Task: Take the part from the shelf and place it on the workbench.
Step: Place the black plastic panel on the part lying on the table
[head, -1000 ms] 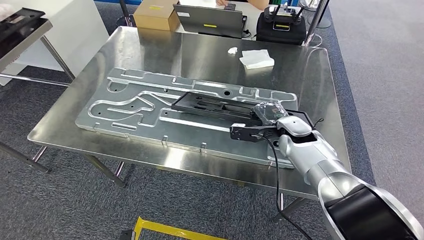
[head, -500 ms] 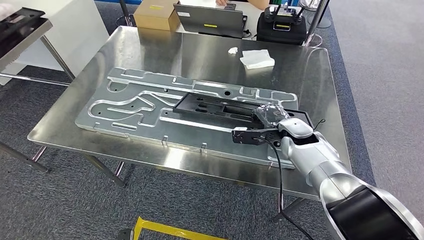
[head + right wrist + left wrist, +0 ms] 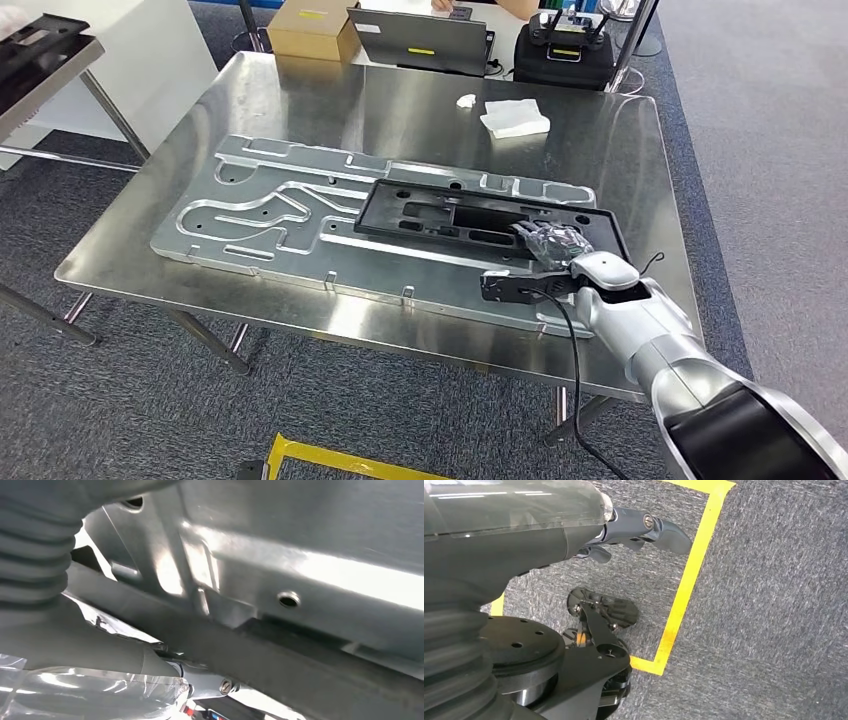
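Head view: black part [image 3: 480,217] lies flat on the grey plate [image 3: 250,215] on my desk [image 3: 380,100], long axis running left-right | my right hand [image 3: 548,243] rests on its near right end, grip state I can't tell | left hand [image 3: 634,527] hangs over carpet, holding nothing, fingers apart | right is nearer.

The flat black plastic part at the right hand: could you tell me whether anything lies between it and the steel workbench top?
Yes: the large grooved aluminium plate lies between. The flat black plastic part rests on it, with the right hand at its near end, on the steel workbench.
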